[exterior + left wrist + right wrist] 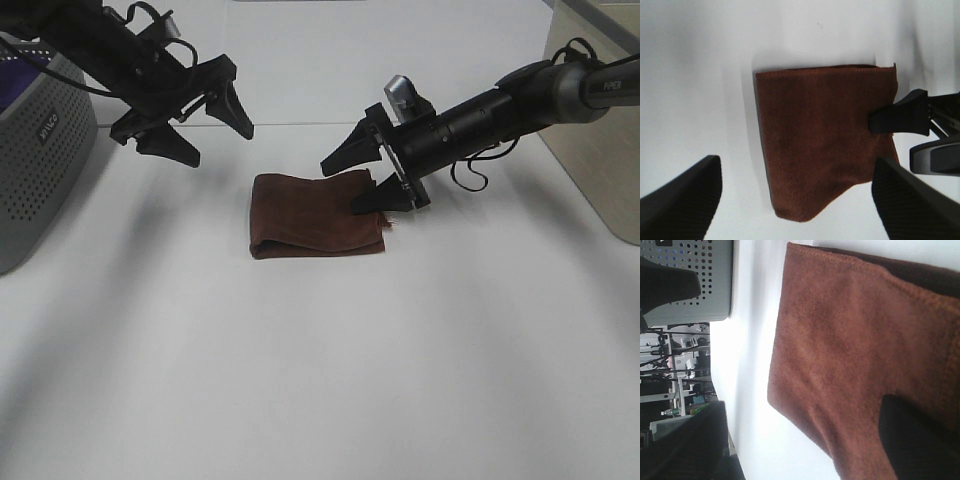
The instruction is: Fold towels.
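Across the white worktop (320, 380), a grey perforated box (40, 170) stands at the left edge. Mid-worktop lies the folded reddish-brown towel (310, 215). Its right edge is touched by one fingertip of the wide-spread right end effector (343, 188); the left end effector (218, 146) hangs spread, apart.

Ext. high cam: angled down on table (300, 380) from above, mid-range. L wrist cam: faces down at towel (825, 140), near; R wrist cam: closer, oblique. All 3 views share towel.
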Robot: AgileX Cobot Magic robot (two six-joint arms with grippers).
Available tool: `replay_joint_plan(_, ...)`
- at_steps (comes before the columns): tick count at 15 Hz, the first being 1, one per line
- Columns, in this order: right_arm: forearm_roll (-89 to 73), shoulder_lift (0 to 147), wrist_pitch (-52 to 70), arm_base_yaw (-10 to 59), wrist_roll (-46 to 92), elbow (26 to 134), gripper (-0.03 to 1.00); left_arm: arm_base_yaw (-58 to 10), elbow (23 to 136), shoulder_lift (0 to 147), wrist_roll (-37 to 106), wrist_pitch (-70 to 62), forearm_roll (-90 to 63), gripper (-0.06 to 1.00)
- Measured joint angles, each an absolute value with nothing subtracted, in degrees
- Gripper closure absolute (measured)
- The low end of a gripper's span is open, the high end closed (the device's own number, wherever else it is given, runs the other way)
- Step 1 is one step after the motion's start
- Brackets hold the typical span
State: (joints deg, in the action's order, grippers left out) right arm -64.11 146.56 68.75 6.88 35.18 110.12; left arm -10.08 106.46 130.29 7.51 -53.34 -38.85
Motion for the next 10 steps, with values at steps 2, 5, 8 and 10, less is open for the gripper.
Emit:
replay_joint_plan(2,-58.1,143.1,68.9,6.4,32.3,110.1,0.19,-10.1,106.5,128.6,7.5,-56.0,-37.1,0.17)
replay_joint_plan(5,-42.6,135.0,68.4,6.1,22.6,110.1,0.19,-10.1,106.5,122.4,7.0,-58.2,-31.8,0.17)
replay_joint_plan(8,-27.8,125.0,68.7,7.6,13.8,110.1,0.19,-10.1,106.5,114.5,2.8,-63.1,-24.2,0.17)
replay_joint_plan(10,-20.4,117.6,69.0,9.3,10.9,110.1,0.19,-10.1,106.5,109.4,-0.5,-67.0,-19.0,0.17)
